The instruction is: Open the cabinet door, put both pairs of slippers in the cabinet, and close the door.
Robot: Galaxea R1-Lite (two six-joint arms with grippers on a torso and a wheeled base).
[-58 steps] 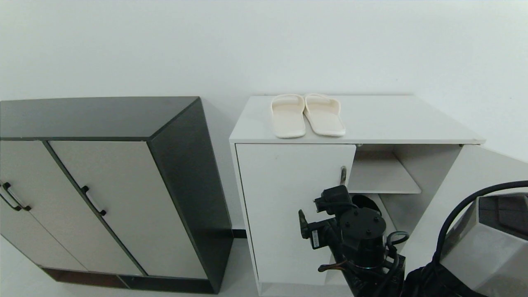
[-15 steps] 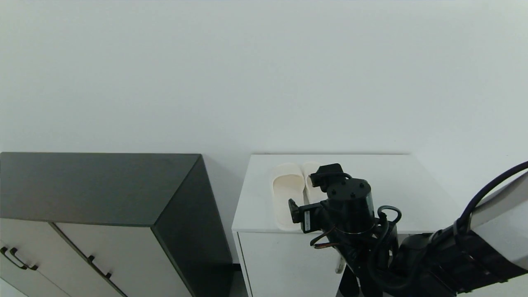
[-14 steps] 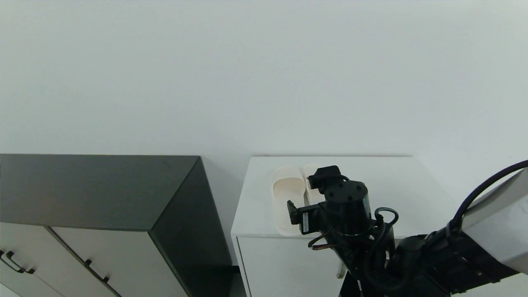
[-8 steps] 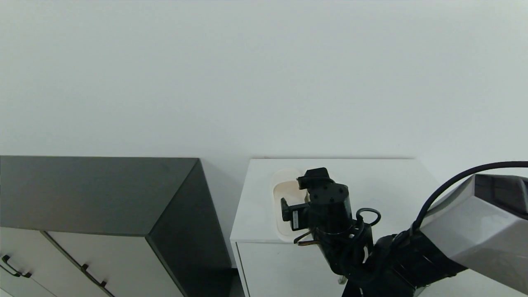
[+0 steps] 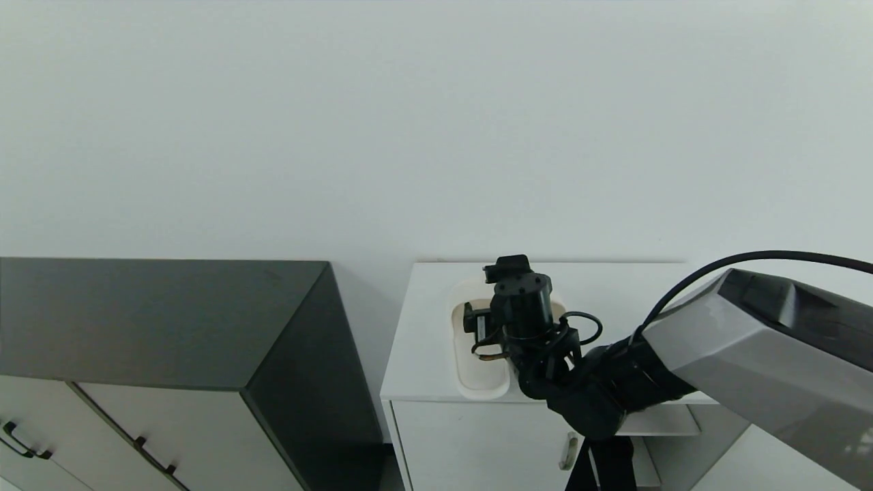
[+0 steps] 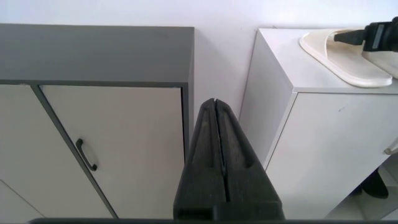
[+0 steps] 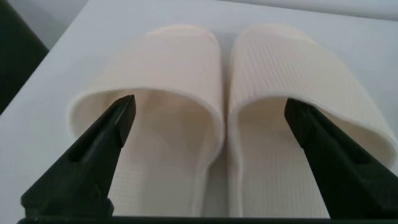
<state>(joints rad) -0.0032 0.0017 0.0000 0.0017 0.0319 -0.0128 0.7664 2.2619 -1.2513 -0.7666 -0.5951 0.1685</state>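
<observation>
The right pincer (image 7: 210, 106) has advanced from 4 o'clock over the cabinet (image 5: 423, 327) and hangs spread wide astride the slippers (image 7: 186, 74), at the top's 9 o'clock side. The left pincer (image 6: 215, 124) is pressed together.

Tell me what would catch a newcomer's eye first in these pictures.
A pair of cream ribbed slide slippers, lying side by side on top of the white cabinet, draws the eye first. The black right gripper is poised at them, open, its fingers spread across the pair. On the robot's left of that stands a dark grey cabinet with pale doors.
</observation>
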